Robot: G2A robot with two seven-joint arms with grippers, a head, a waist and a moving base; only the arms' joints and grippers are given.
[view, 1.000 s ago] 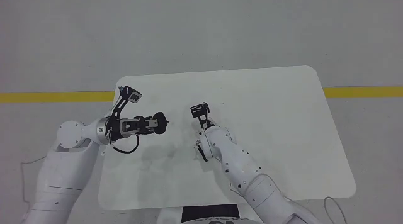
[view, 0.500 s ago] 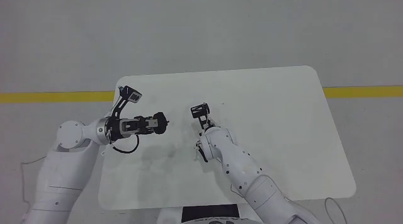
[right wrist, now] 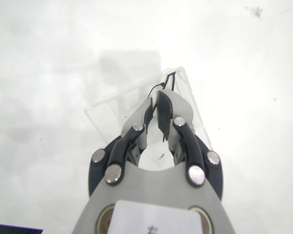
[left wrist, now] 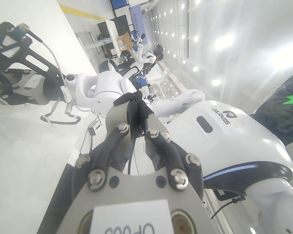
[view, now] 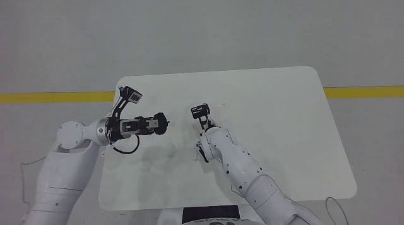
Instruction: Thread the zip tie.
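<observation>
A thin black zip tie [right wrist: 161, 85] curls up from the tips of my right gripper [right wrist: 157, 96], its small head near the far edge of a clear plastic block [right wrist: 107, 113] that lies on the white table [view: 284, 111]. The right gripper is closing on the tie's strap, just over the block. From above, the right gripper [view: 198, 152] points down at the table's left-middle. My left gripper [view: 161, 122] hangs level above the table's left side, aimed at the right arm. Its black pads [left wrist: 134, 108] are pressed together. A thin dark strand shows behind them; I cannot tell if it is held.
The right arm's black camera bracket [left wrist: 12, 47] sits close in front of the left gripper. The table's right half [view: 297, 143] is bare. Yellow floor lines [view: 38, 97] run past the table.
</observation>
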